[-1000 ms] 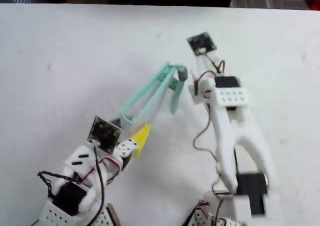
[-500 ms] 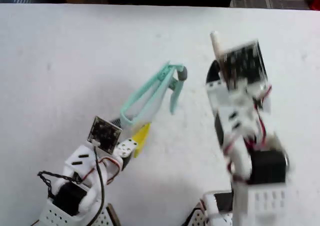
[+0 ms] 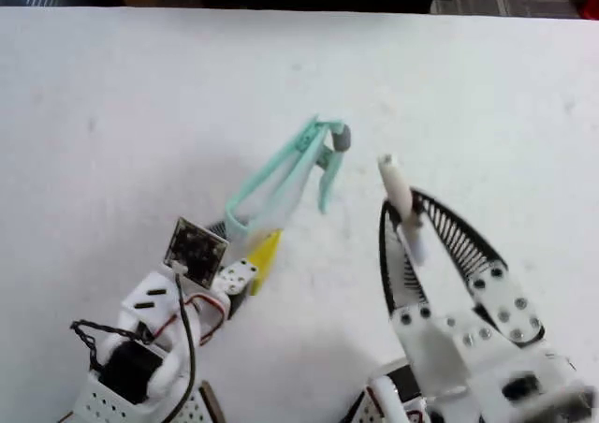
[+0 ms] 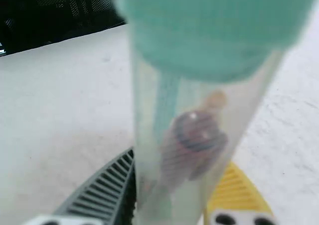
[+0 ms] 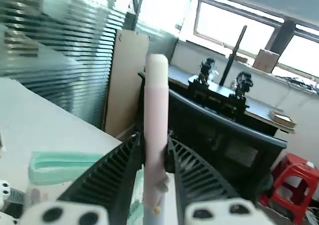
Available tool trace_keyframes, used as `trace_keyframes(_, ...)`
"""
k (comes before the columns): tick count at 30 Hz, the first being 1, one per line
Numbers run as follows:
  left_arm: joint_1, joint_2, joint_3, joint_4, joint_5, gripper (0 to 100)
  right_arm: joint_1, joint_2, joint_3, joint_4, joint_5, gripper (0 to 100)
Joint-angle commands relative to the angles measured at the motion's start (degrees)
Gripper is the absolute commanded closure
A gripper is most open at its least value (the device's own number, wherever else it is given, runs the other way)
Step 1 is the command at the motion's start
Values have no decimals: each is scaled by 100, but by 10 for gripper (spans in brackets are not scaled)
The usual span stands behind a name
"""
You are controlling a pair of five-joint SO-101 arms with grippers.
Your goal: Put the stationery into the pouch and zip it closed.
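Ok so: clamping pen (image 3: 393,182) w/ right gripper (image 3: 401,204), tip poking out front. Pinching pouch (image 3: 281,175) end w/ left gripper (image 3: 241,241), rest stretched ahead of it, apart from pen. Risk imo: snagging narrow floppy mouth, yanking pouch outta left grip.

Table (image 3: 140,67) is overlooked from above by high view; pouch (image 4: 209,36) is met point-blank by left wrist view, farther off by right (tilted roomward).
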Motion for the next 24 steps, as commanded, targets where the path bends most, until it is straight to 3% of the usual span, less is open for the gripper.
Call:
trace_keyframes(1, 119, 13, -105, 70, -18, 809, -356, -75, 378, -505, -404, 981)
trace_keyframes(11, 110, 13, -149, 167, 9, 773, -787, 866, 993, -2853, -484, 981)
trace_keyframes(17, 110, 13, -149, 141, 9, 774, -1455, 2062, 281, -3345, -484, 982)
trace_keyframes(24, 66, 13, -149, 141, -9, 774, -1455, 3257, 237, -3987, -492, 982)
